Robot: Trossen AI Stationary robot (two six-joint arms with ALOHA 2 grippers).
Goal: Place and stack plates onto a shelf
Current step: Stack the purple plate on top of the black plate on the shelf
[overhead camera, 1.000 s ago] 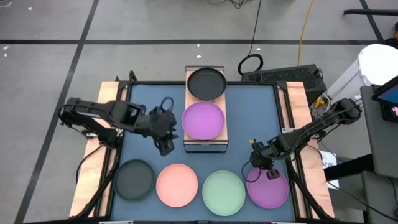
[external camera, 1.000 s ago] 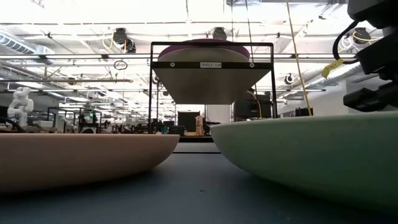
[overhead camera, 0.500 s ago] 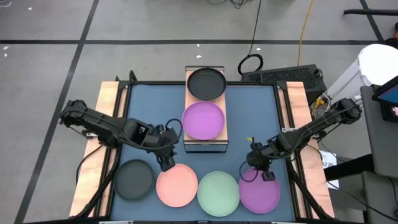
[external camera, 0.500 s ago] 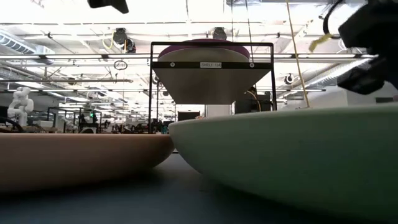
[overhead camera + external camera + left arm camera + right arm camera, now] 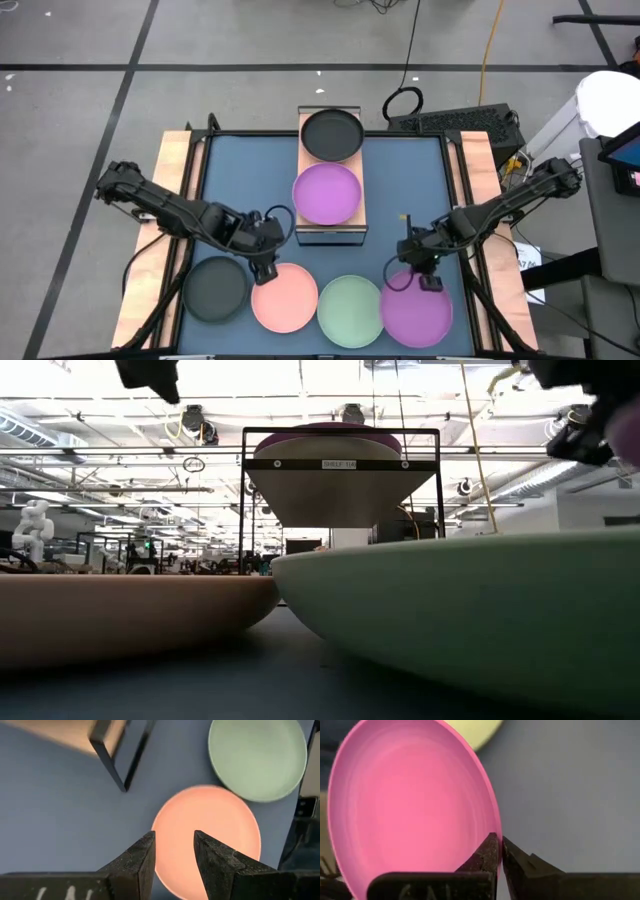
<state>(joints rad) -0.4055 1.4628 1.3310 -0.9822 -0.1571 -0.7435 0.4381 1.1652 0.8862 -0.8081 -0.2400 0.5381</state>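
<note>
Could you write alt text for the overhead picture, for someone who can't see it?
Seen from above, the right gripper pinches the rim of a purple plate on a blue mat, while the left gripper hovers open over a pink plate. Black and purple plates sit on the shelf.

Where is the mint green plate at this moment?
In the high view, the mint green plate lies on the blue mat in the front row, between the pink plate and the purple plate.
</note>
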